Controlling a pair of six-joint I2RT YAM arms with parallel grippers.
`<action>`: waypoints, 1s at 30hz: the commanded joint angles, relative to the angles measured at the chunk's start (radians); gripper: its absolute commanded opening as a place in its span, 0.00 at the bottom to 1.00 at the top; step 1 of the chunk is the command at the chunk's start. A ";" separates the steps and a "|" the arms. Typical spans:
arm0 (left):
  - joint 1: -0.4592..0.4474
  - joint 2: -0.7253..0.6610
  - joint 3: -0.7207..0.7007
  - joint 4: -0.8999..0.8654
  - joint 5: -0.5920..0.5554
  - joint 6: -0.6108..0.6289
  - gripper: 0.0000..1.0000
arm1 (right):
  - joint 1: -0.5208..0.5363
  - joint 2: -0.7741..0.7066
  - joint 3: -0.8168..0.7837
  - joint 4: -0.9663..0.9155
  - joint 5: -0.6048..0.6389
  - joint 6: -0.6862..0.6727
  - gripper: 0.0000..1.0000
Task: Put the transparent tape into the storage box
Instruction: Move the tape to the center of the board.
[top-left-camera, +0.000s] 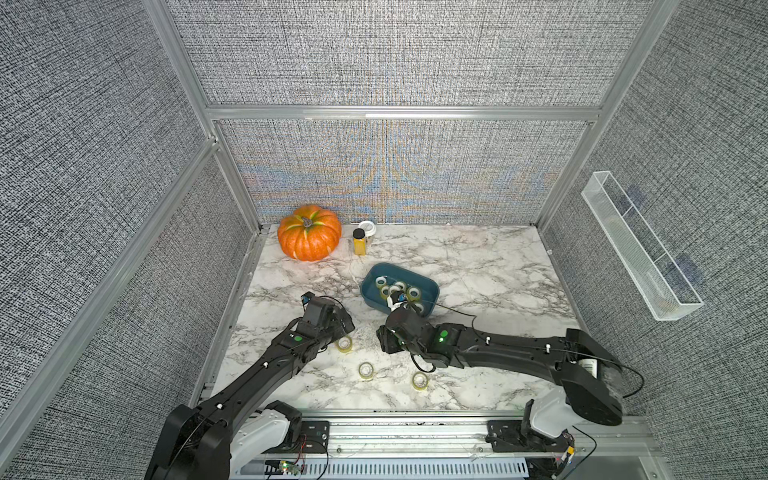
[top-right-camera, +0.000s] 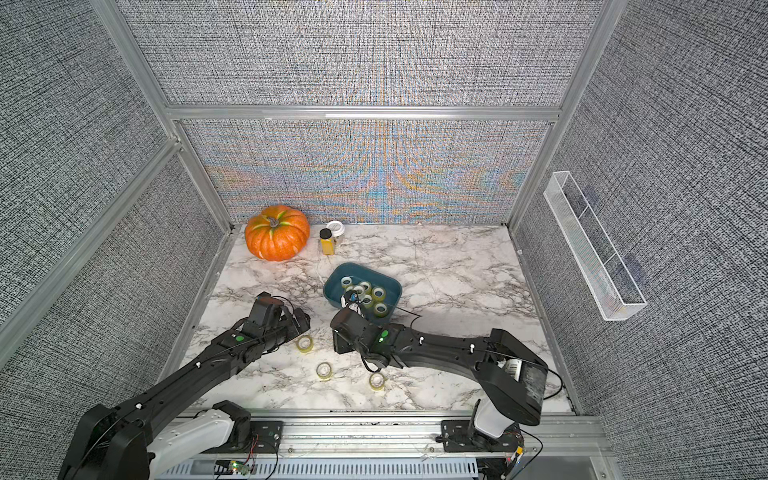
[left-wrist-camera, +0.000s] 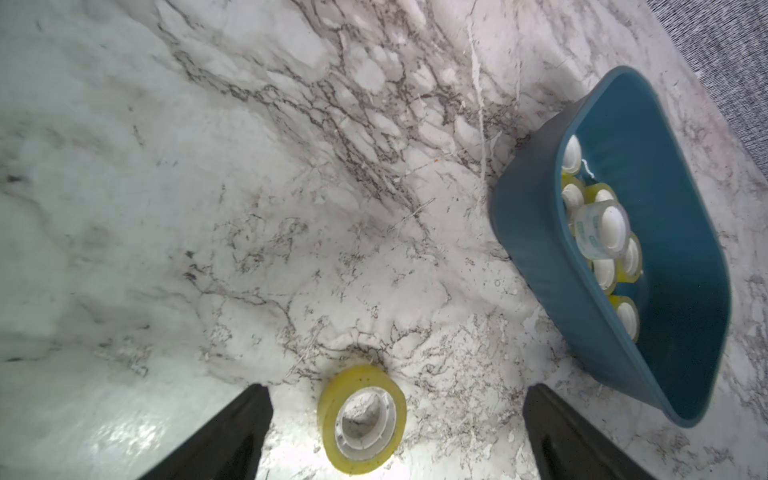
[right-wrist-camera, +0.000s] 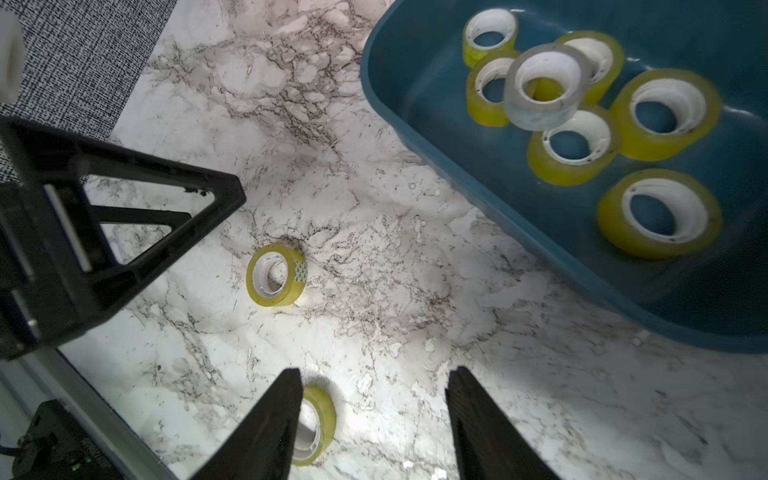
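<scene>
Right wrist view: the right gripper (right-wrist-camera: 376, 370) hangs released over the marble table (right-wrist-camera: 415, 291), its black fingers (right-wrist-camera: 266, 428) spread with nothing held between them, at the near edge of the teal storage box (right-wrist-camera: 415, 104). Seven rolls of transparent tape sit inside the box: six yellowish rolls (right-wrist-camera: 656, 149) lying flat on its floor and one clearer roll (right-wrist-camera: 540, 120) resting tilted on top of them. Three more yellowish rolls lie flat on the table outside the box, all nearer than it, as both top views show. The first loose roll (top-left-camera: 344, 349) is just beside the left gripper (left-wrist-camera: 397, 388), the second loose roll (top-left-camera: 366, 376) lies nearer still, and the third loose roll (top-left-camera: 420, 385) lies to its right, on the near side of the right arm. The left wrist view shows the left gripper released as well. Its fingers are wide apart, and the first loose roll lies on the table between them in the picture, touched by neither. The fingers stand several centimetres above it. At the far left of the table stand an orange pumpkin (top-left-camera: 309, 232), a yellow jar (top-left-camera: 360, 245) with a black lid and a white round object (top-left-camera: 367, 227) behind it. A long clear tray (top-left-camera: 642, 253) hangs on the right wall.
</scene>
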 joint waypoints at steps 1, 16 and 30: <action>0.008 0.025 -0.010 -0.038 0.056 0.011 0.89 | -0.009 0.021 0.002 0.022 -0.050 -0.012 0.61; -0.022 0.209 -0.009 0.030 0.188 0.040 0.89 | -0.078 -0.140 -0.212 0.044 -0.058 -0.045 0.59; -0.035 0.270 0.076 -0.120 0.113 0.074 0.84 | -0.086 -0.218 -0.314 0.067 -0.038 -0.042 0.59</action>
